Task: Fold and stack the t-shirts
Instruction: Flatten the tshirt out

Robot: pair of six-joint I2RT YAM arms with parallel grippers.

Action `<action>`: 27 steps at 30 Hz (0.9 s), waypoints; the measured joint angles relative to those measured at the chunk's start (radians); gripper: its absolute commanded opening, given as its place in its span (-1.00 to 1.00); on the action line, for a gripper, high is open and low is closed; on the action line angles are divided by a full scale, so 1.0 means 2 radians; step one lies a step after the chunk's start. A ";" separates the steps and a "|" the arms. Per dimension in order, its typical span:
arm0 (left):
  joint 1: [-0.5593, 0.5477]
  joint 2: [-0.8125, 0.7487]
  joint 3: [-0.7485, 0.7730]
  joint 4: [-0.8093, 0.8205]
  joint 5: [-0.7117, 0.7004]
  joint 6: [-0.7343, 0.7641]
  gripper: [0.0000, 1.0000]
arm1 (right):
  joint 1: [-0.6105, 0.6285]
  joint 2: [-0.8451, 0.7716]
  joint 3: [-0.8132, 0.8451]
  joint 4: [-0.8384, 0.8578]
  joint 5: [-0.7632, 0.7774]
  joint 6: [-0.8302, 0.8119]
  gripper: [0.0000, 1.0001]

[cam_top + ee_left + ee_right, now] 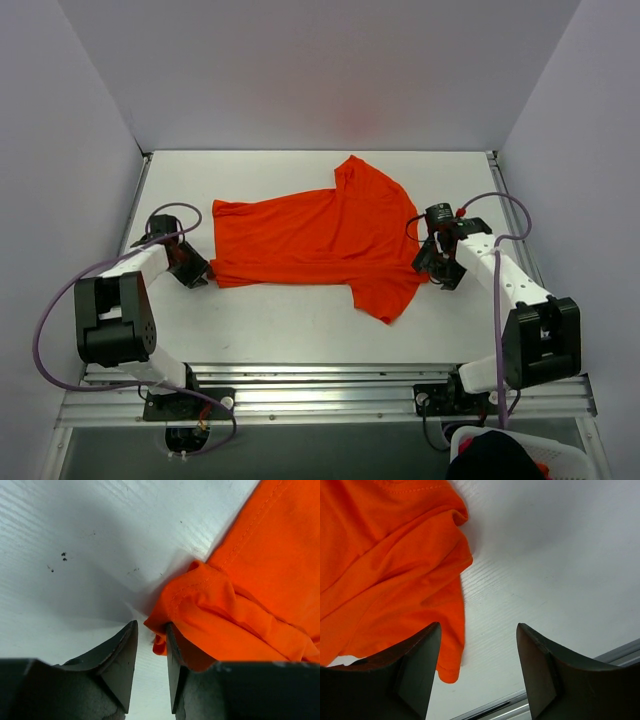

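The orange-red t-shirt (pixel 320 235) lies spread on the white table (pixel 300 320), wrinkled, with one sleeve pointing to the back and one to the front right. My left gripper (pixel 192 272) sits at the shirt's near left corner. In the left wrist view that bunched corner (pixel 215 615) drapes over the right finger (pixel 175 660). The left gripper (pixel 150 624) stands narrowly open, bare table showing in the gap. My right gripper (pixel 437 265) is at the shirt's right edge. In the right wrist view it (pixel 479 625) is partly open, with the t-shirt's hem (pixel 447 672) beside the left finger (pixel 420 660).
White walls close in the table on the left, back and right. A metal rail (pixel 330 385) runs along the near edge, and it also shows in the right wrist view as a metal rail (pixel 615 652). A white basket (pixel 560 458) holding something dark sits below the table's front right corner.
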 measured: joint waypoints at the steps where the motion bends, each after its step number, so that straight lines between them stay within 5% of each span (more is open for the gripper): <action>1: -0.001 0.003 0.000 0.002 0.000 0.000 -0.37 | 0.002 -0.004 -0.003 -0.001 -0.001 -0.002 0.13; 8: -0.002 0.043 0.029 0.010 -0.001 0.008 -0.95 | 0.020 -0.037 -0.023 -0.017 -0.045 -0.023 0.14; 27: -0.003 0.052 0.085 0.001 0.001 0.024 -0.95 | 0.134 -0.043 -0.125 0.012 -0.131 -0.014 0.22</action>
